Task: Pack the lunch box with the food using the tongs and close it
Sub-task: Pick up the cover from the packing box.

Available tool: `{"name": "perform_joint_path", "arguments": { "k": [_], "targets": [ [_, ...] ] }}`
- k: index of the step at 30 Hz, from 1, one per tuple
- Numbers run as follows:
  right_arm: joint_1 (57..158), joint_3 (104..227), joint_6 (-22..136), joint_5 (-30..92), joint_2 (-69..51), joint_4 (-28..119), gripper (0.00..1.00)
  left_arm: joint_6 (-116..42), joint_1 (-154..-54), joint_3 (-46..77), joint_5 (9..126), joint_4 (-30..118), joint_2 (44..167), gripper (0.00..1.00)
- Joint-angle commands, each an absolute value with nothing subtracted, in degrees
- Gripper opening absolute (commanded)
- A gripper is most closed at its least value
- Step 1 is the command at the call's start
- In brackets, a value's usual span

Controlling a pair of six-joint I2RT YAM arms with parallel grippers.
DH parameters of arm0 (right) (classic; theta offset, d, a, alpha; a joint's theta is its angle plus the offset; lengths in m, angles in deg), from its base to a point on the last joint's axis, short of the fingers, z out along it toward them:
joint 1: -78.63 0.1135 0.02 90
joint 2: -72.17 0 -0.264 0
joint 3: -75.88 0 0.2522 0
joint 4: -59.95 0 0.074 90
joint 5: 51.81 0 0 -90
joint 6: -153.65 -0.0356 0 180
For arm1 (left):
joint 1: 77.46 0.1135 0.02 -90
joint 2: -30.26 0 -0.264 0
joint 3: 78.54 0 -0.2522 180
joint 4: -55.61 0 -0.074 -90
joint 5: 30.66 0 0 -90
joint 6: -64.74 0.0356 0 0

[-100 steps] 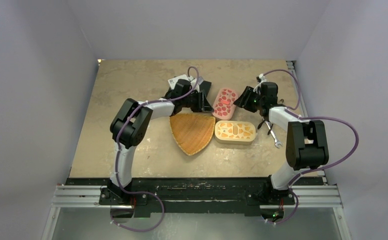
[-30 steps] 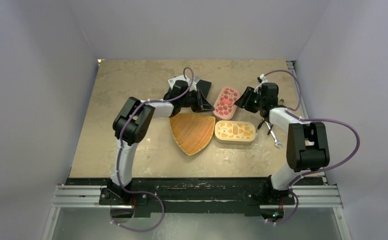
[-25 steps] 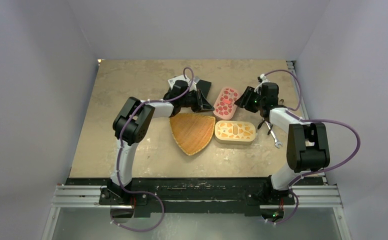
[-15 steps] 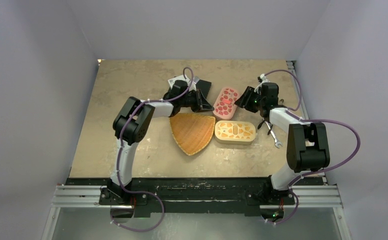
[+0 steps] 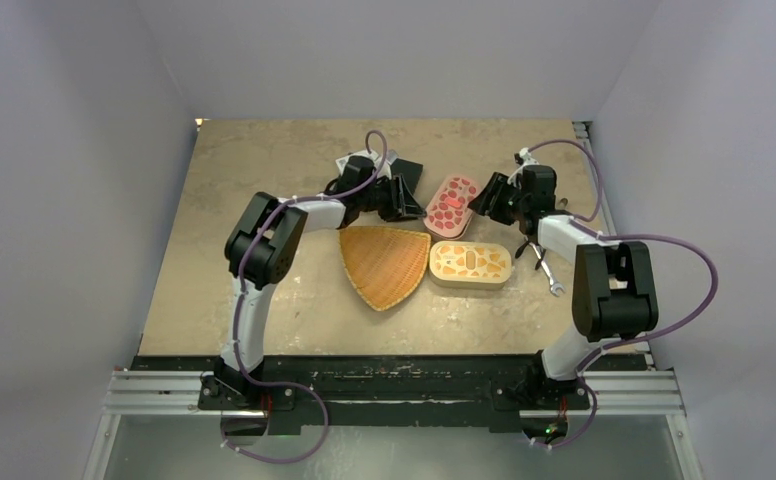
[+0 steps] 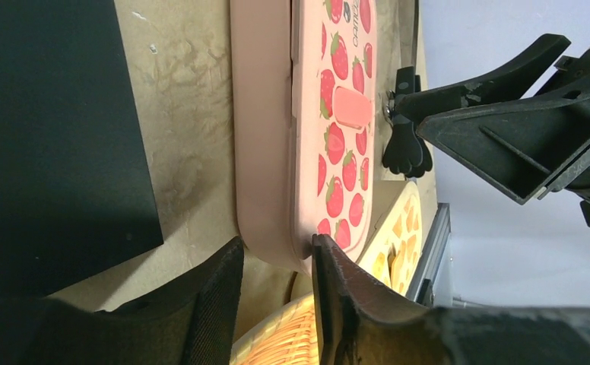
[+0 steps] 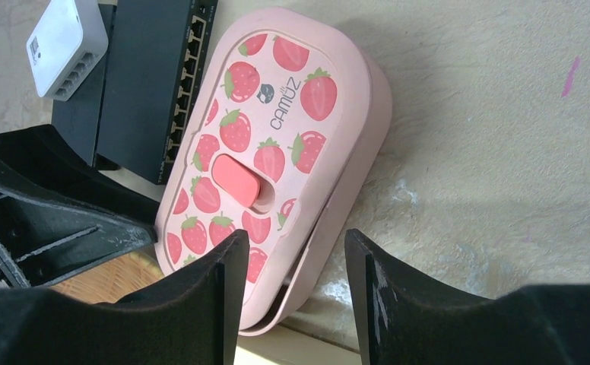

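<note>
Two glossy oval lunch boxes lie near a woven triangular tray (image 5: 384, 262).

left hand (image 6: 277, 245) fingers slightly apart at the end of pink strawberry lunch box (image 6: 337, 68), lid on, lying on table (image 6: 193, 114); black box (image 6: 49, 114) beside it, wicker tray (image 6: 277, 342) near the fingertips.

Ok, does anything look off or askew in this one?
Yes. The pink box's lid sits crooked on its base: a gap shows at the end nearest the right fingers, so it seems not fully seated. Nothing looks spilled.
</note>
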State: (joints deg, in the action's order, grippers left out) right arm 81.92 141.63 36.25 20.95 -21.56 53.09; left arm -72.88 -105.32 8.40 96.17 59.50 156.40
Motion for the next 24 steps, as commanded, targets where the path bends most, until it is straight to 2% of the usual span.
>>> {"name": "perform_joint_path", "arguments": {
  "k": [1,10,15,19,24],
  "targets": [
    [81.8,141.5,36.3,20.3,-22.2,56.4,0.53,-68.4,-104.8,5.3,95.1,57.3,156.1,0.39],
    [81.7,141.4,36.5,20.1,-22.5,56.3,0.53,-67.6,-106.6,2.3,97.0,56.9,158.0,0.46],
    [81.7,141.3,36.6,20.1,-22.2,56.0,0.53,-65.6,-107.4,0.3,95.9,52.4,159.0,0.45],
    [81.7,141.2,36.5,20.0,-22.2,55.9,0.53,-65.3,-107.5,0.2,95.8,51.2,159.4,0.36],
    [81.7,141.1,36.4,19.9,-21.9,55.7,0.53,-66.6,-107.5,0.8,95.4,51.0,159.1,0.14]
  ]
}}
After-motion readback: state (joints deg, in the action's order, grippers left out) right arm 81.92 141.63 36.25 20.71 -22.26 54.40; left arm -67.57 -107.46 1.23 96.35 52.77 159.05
